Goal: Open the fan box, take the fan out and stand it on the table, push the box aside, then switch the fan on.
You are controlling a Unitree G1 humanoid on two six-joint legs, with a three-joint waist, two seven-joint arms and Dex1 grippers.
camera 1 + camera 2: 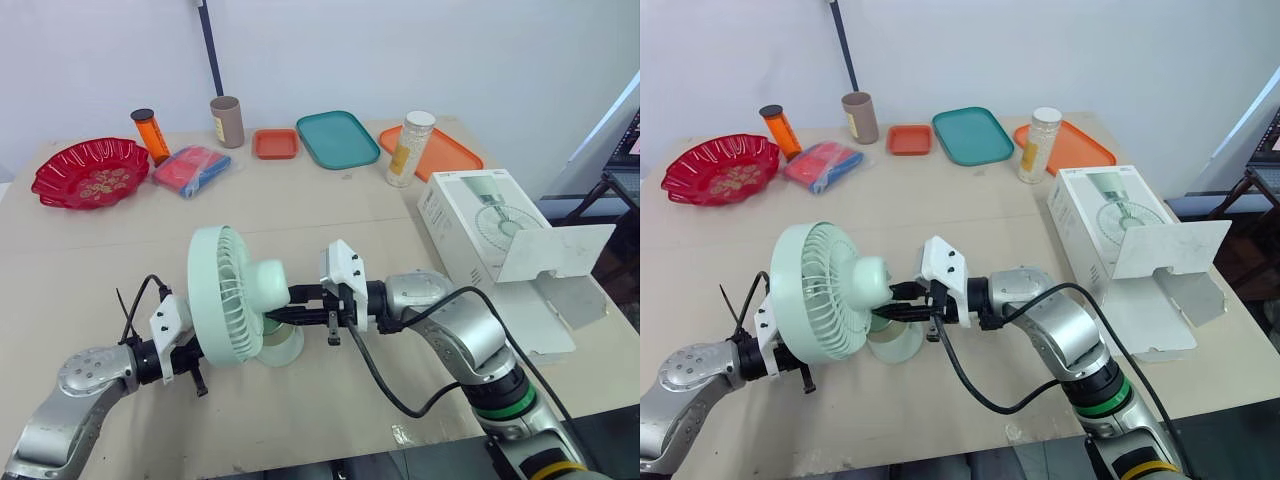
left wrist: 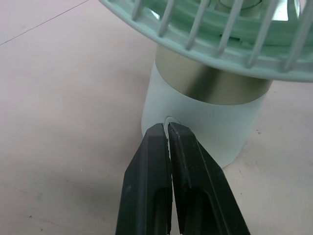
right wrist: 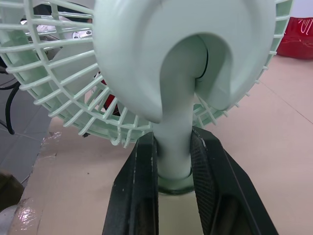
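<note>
I judge switch-on step: right jaws clamp fan neck; left jaws closed, empty, tips at base button. Next: press straight in.

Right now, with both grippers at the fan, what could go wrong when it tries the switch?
The left gripper's shut fingers sit at the small button on the fan's base; a push slightly off could slip and shove the base sideways. The right gripper clamps the thin neck, so a pull there might tip the head-heavy fan.
</note>
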